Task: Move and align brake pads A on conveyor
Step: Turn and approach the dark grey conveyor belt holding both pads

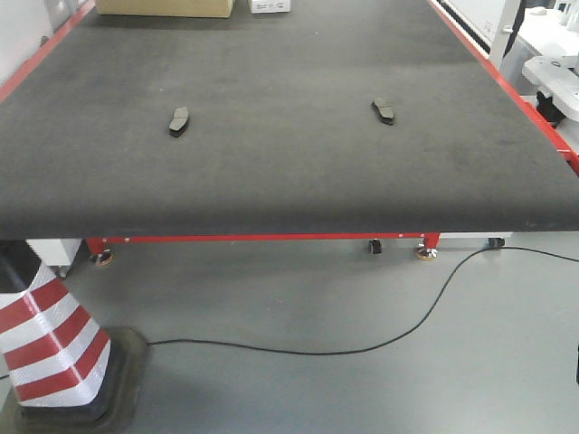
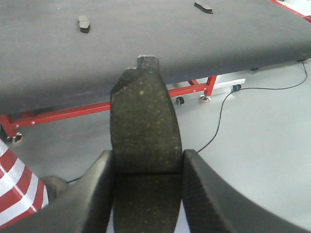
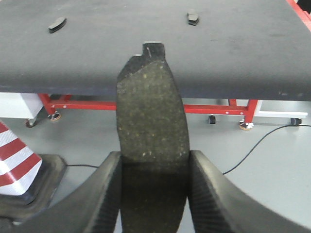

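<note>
Two brake pads lie on the dark conveyor (image 1: 289, 172): one at the left (image 1: 179, 121) and one at the right (image 1: 384, 110). They also show far off in the left wrist view, the left pad (image 2: 84, 24) and the right pad (image 2: 203, 7), and in the right wrist view, the left pad (image 3: 57, 24) and the right pad (image 3: 193, 18). My left gripper (image 2: 148, 167) is shut on a third brake pad (image 2: 145, 121), held lengthwise in front of the belt's near edge. My right gripper (image 3: 154, 167) is shut on another brake pad (image 3: 151, 111) the same way. Neither gripper shows in the front view.
A red-and-white striped cone (image 1: 54, 348) stands on the grey floor at the near left. A black cable (image 1: 362, 348) trails across the floor. The conveyor's red frame (image 1: 262, 238) and castors sit under its near edge. A cardboard box (image 1: 163, 7) rests at the far end.
</note>
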Available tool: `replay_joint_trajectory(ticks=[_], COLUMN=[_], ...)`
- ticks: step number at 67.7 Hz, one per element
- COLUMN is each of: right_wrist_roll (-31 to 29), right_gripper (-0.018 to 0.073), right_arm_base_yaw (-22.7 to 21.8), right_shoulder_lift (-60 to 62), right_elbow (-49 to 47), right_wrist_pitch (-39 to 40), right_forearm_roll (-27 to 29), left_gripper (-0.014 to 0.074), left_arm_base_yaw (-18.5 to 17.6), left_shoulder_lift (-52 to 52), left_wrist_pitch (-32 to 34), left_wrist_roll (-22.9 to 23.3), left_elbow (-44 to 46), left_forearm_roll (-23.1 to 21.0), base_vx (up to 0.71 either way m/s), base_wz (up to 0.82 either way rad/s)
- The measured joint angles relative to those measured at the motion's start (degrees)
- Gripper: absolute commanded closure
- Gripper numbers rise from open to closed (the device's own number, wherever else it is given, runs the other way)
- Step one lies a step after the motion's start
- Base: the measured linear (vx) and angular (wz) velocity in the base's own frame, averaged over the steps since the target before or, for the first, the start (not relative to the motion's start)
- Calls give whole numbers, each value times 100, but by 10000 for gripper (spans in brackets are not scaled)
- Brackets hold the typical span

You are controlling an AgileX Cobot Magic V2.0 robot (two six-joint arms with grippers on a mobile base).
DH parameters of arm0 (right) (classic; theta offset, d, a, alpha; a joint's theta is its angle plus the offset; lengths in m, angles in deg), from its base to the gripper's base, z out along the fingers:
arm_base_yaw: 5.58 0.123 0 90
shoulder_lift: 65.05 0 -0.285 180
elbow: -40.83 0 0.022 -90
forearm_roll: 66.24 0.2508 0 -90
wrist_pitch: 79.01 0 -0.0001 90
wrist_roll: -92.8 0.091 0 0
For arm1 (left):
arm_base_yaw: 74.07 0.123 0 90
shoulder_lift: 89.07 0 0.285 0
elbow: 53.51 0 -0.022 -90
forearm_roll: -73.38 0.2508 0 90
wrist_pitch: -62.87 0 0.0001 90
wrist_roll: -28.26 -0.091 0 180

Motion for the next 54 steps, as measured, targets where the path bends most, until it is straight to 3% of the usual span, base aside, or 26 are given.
replay_joint_trajectory(ticks=[54], right_wrist_roll=[0], right_gripper=[564], right_arm_base_yaw=[0], right_shoulder_lift=[0], right_elbow=[0], right_wrist_pitch=[0], right_forearm_roll=[0], left_gripper=[602], left_arm_base_yaw=[0], left_shoulder_lift=[0], left_wrist_pitch=[0], left_wrist_roll=[-4], left_elbow=[0], left_forearm_roll=[-5], base_vx=[26], base_wz=[-1])
